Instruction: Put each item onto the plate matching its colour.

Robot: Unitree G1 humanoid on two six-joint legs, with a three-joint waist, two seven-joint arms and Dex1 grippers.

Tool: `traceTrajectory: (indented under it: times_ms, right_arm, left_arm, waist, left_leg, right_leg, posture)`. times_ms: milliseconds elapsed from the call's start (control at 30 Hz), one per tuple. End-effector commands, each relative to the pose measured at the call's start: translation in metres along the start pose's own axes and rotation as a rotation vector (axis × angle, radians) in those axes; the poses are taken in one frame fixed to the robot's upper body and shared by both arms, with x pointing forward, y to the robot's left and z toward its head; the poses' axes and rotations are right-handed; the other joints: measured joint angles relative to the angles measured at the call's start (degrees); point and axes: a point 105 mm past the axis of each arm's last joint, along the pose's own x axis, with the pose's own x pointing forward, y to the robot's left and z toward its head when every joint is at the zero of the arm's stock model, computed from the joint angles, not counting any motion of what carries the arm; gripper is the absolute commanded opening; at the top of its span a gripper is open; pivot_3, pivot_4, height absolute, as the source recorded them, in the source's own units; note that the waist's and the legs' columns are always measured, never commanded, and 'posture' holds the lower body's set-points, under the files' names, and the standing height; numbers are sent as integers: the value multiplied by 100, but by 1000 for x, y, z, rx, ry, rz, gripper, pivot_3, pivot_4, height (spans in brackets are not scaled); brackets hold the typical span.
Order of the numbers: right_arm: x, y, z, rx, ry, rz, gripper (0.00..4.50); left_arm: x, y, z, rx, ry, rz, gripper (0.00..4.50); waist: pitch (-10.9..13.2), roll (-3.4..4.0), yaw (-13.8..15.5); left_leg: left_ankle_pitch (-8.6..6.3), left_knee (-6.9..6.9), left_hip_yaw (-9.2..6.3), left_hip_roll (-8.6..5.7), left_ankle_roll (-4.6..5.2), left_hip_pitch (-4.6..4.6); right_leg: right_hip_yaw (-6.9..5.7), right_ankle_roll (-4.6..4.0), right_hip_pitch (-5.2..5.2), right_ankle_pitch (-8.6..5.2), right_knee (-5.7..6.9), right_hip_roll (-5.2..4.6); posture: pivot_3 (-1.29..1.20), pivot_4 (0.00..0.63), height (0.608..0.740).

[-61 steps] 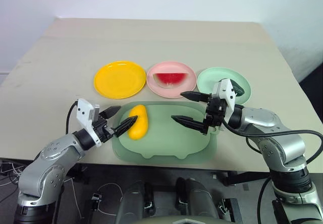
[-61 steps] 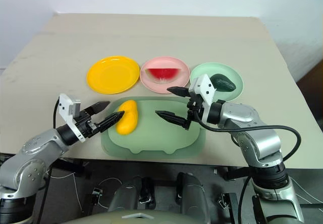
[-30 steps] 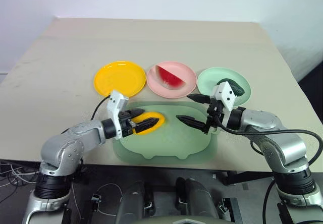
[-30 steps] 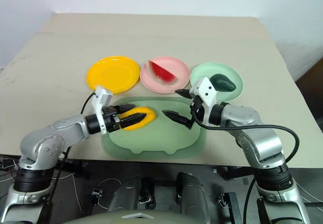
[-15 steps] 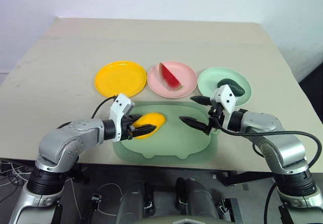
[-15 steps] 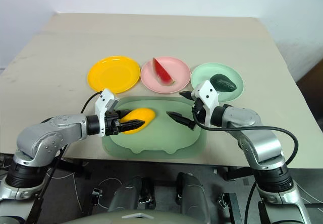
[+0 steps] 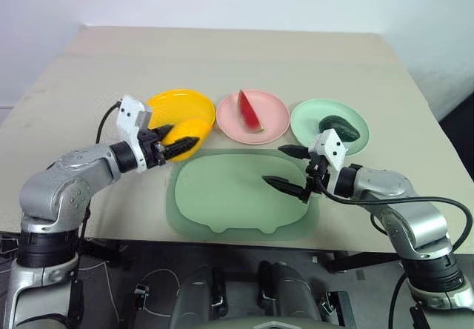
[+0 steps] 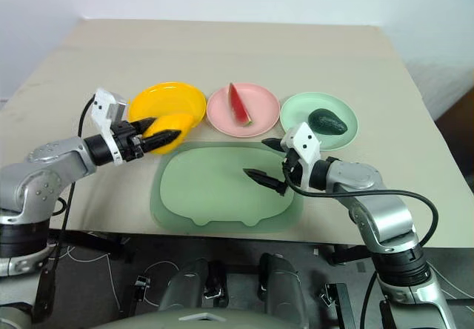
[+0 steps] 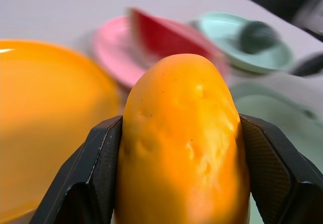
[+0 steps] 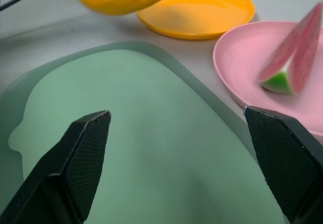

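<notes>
Your left pincer (image 7: 176, 143) squeezes the mango (image 7: 189, 132), right beside the yellow plate (image 7: 172, 104). Your right pincer (image 7: 287, 167) hangs wide open over the tray (image 7: 222, 210).

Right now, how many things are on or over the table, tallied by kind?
Plates: 3: yellow-orange plate, pink plate, mint green plate.
Toy foods: 3: mango gripped in the left claw, watermelon wedge on the pink plate, avocado on the mint green plate.
Trays: 1: pale green tray.
Total: 7.
</notes>
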Motion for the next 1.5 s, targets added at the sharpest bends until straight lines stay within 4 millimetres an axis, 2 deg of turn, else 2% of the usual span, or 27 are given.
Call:
traceTrajectory:
  times_ms: [33, 167, 367, 433, 533, 600, 700, 833, 1033, 1233, 1367, 1500]
  right_arm:
    - [2, -3, 9, -35, -35, -10, 4500]
    - [5, -4, 8, -37, -34, -11, 4500]
    - [6, -8, 6, -41, -24, -22, 4500]
    - [6, -8, 5, -47, -17, -24, 4500]
    - [7, -8, 5, -49, -15, -25, 4500]
    - [8, -7, 5, -50, -16, -24, 4500]
    - [8, -7, 6, -51, -15, -23, 4500]
    - [8, -6, 7, -52, -18, -23, 4500]
    - [8, -5, 8, -51, -26, -18, 4500]
    - [9, 0, 12, -36, -47, -4, 4500]
    - [7, 4, 12, -16, -65, 5, 4500]
    - [1, 4, 14, 7, -92, -9, 4500]
  left_arm:
    - [6, 22, 19, 90, -87, 109, 3032]
    - [21, 44, 19, 166, -84, 201, 3032]
    - [42, 67, 18, 182, -96, 286, 3032]
    - [49, 75, 13, 157, -90, 319, 3032]
    - [56, 75, 1, 156, -65, 292, 3032]
    - [58, 78, -3, 144, -66, 295, 3764]
    - [59, 78, -5, 126, -78, 284, 4488]
    - [57, 76, -2, 134, -105, 261, 4488]
    - [44, 62, 28, 242, -188, 220, 4488]
    - [17, 43, 40, 267, -236, 159, 4488]
    - [-10, 38, 26, 287, -178, 135, 4488]
    - [-37, 19, 5, 300, -153, 35, 4488]
  waist:
    - [1, -1, -2]
    - [0, -1, 0]
    - [1, -3, -10]
    - [1, -3, -11]
    - [1, -3, -18]
    - [2, -4, -20]
    - [2, -4, -20]
    - [2, -4, -18]
    - [3, -6, -23]
    - [3, -6, -41]
    - [3, -5, -43]
    - [3, -5, -33]
  left_leg:
    - [0, 0, 0, 0, 0, -2]
    - [0, 0, 0, -1, 0, -5]
    - [0, -1, 1, 0, 0, -6]
    - [0, -1, 1, 1, 1, -7]
    - [1, -1, 2, 1, 1, -7]
    - [1, -1, 2, 1, 1, -7]
    - [1, 3, 2, 2, 2, -7]
    - [1, 6, 1, 2, 2, -7]
    - [0, 9, 1, 1, 3, -7]
    - [1, 10, 1, 2, 3, -2]
    - [0, 12, 1, 2, 3, 2]
    - [0, 9, 0, 2, 2, 1]
  right_leg:
    - [0, -5, -1, 3, -1, 0]
    - [-1, -6, -1, 4, -3, -1]
    - [-2, 2, -6, 10, 0, 0]
    - [-2, 8, -7, 13, 3, 1]
    - [-3, 10, -8, 14, 3, 1]
    - [-4, 11, -9, 14, 5, 1]
    - [-5, 11, -9, 14, 9, 1]
    - [-5, 11, -9, 14, 11, 0]
    - [-5, 11, -6, 14, 12, -2]
    - [-4, 18, -9, 11, 33, -2]
    - [-3, 20, -9, 8, 40, -3]
    - [-3, 18, -12, 4, 39, -4]
  posture:
    - [0, 150, 696]
    - [0, 150, 696]
    - [0, 150, 696]
    - [0, 150, 696]
    - [0, 150, 696]
    - [0, 150, 696]
    - [0, 150, 696]
    - [0, 150, 696]
    - [0, 150, 696]
    - [0, 150, 696]
    - [0, 150, 696]
    - [0, 150, 696]
